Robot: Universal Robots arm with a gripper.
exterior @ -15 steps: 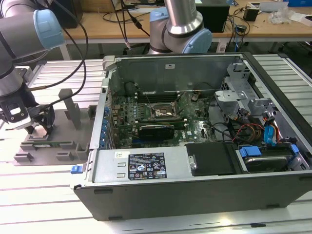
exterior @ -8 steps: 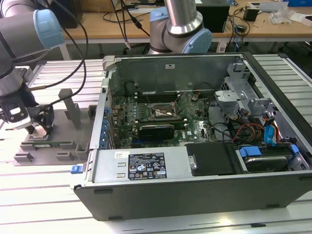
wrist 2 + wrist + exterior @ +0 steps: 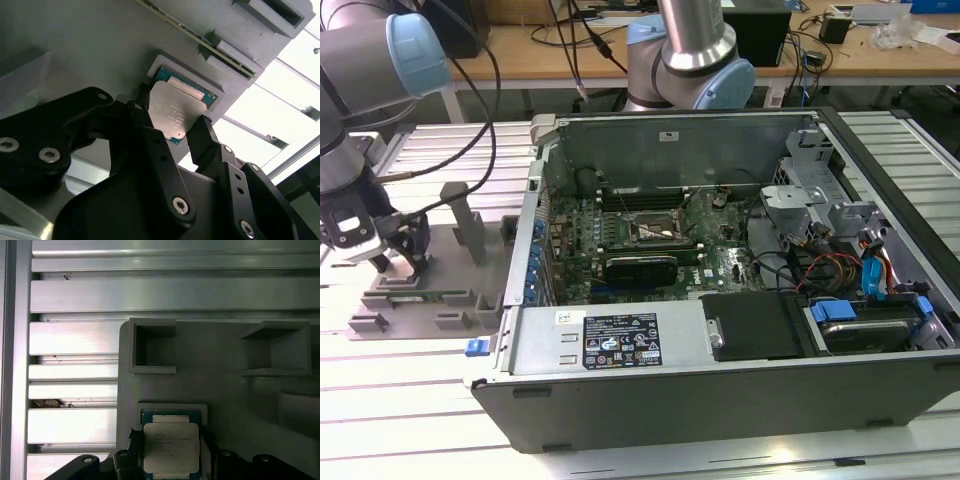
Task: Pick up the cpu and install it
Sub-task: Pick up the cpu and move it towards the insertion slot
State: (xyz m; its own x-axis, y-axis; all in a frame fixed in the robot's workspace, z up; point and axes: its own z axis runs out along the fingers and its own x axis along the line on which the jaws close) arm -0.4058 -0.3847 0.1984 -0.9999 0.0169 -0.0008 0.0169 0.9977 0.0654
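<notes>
Claw (image 3: pixel 402 265) is low over the grey fixture tray (image 3: pixel 445 268), on the slatted metal desk (image 3: pixel 410 400) at the exterior view's left, beside the open PC case (image 3: pixel 720 400). In both wrist views the cpu (image 3: pixel 171 446) lies silver top up in its square recess in the tray, green rim showing, and the claw straddles it. Can't tell if it's clamped on the chip or open. A thin green board (image 3: pixel 200 46) stands edge-on in a slot just beside the recess. The motherboard socket (image 3: pixel 660 232) sits inside the case, well apart.
</notes>
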